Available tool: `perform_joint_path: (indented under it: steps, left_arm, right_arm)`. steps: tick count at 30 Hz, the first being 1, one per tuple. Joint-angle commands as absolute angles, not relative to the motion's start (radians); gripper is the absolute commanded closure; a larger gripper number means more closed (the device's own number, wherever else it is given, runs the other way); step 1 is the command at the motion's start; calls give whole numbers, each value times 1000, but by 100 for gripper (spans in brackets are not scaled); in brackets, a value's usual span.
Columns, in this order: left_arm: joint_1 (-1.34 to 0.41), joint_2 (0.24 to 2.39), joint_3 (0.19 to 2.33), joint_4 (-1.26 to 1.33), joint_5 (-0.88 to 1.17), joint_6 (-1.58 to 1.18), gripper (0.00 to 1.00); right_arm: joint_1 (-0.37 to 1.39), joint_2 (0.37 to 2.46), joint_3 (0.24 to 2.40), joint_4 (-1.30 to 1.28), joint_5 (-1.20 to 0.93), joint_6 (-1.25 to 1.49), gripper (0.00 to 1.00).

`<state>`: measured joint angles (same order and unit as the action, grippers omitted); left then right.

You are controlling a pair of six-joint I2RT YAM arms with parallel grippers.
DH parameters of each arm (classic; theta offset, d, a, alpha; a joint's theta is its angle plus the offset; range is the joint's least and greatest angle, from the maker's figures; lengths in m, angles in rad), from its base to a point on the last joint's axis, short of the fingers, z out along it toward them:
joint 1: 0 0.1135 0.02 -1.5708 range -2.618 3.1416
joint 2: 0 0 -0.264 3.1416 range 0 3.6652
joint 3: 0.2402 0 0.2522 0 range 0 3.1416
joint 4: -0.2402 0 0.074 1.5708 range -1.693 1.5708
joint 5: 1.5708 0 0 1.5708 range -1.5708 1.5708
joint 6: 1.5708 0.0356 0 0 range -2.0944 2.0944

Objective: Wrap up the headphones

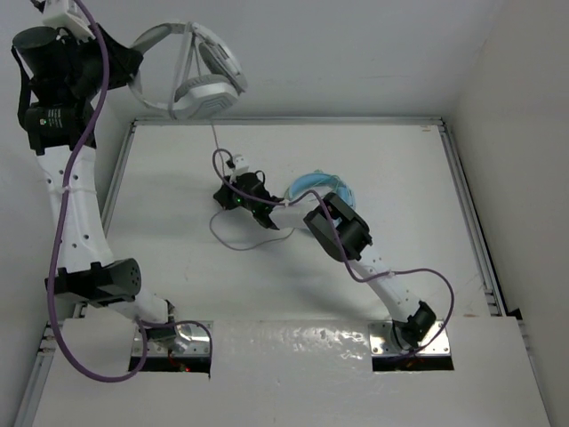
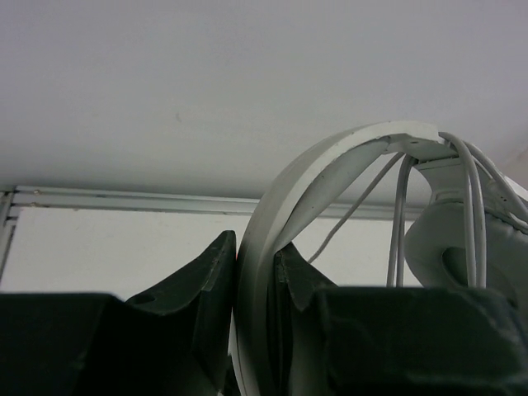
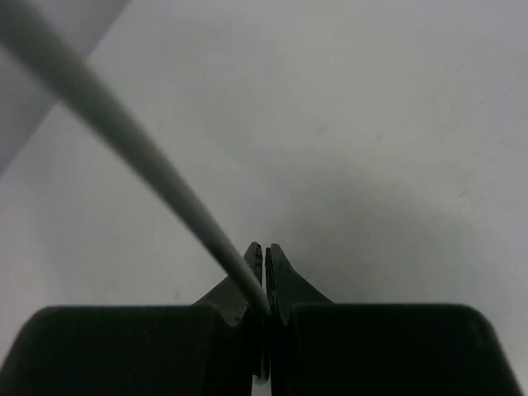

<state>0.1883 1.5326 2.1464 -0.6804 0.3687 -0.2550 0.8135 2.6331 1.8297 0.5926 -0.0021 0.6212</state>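
**Cable pinched, headset aloft, ready for the next winding turn**

Above the white counter (image 1: 400, 178), at 11 o'clock in the top view, the white and light-grey over-ear headphones (image 1: 200, 84) hang in the left pincer (image 2: 252, 247), which is clamped nearly closed on the curved headband (image 2: 330, 157). Near the centre, the right pincer (image 3: 264, 252) is fully closed on the thin grey cable (image 3: 124, 132). To wind well, I judge the right arm should keep the cable lightly taut and circle it round the band beside the strands lying there, avoiding the light blue bowl (image 1: 322, 185) at its 3 o'clock. Count: one counter, two arms, two pincers, one headset (white), one bowl (blue), one cable.
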Motion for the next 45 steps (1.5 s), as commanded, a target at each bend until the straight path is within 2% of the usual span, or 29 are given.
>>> perform_joint_path:
  steps: [1, 5, 11, 15, 20, 22, 25, 27, 32, 37, 39, 45]
  left_arm:
    - [270, 1564, 2122, -479, 344, -371, 100]
    - [291, 1612, 2065, -396, 235, -371, 100]
    - [295, 1637, 1904, -275, 60, -275, 100]
    - [295, 1658, 1820, -183, -53, -207, 100]
    - [290, 1697, 1723, -104, -89, -19, 100]
    - [282, 1712, 1675, -103, -34, 59, 100]
    - [253, 1694, 1570, -117, 29, 211, 100]
    - [210, 1642, 1466, -112, 28, 295, 100]
    - [100, 1465, 1262, -173, 106, 431, 100]
    - [37, 1283, 1215, -392, 260, 465, 100]
    - [35, 1250, 1245, -518, 346, 479, 100]
    - [35, 1241, 1356, -750, 605, 486, 100]
  right_arm:
    - [896, 2481, 1703, 574, -148, 502, 100]
    - [975, 2353, 1525, 488, -316, 309, 100]
    - [1057, 2155, 1349, 482, -393, 239, 100]
    - [1071, 2033, 1319, 411, -449, 232, 100]
    - [1077, 1869, 1359, 172, -441, 152, 100]
    - [1075, 1798, 1438, 16, -361, 44, 100]
    - [1068, 1770, 1599, -163, -126, -104, 100]
    - [1031, 1764, 1691, -208, -8, -146, 100]
    - [921, 1776, 1811, -224, 127, -186, 100]
    - [781, 1830, 1865, -201, 334, -213, 100]
    - [723, 1868, 1890, -196, 350, -184, 100]
    - [606, 1962, 1933, -175, 154, -26, 100]
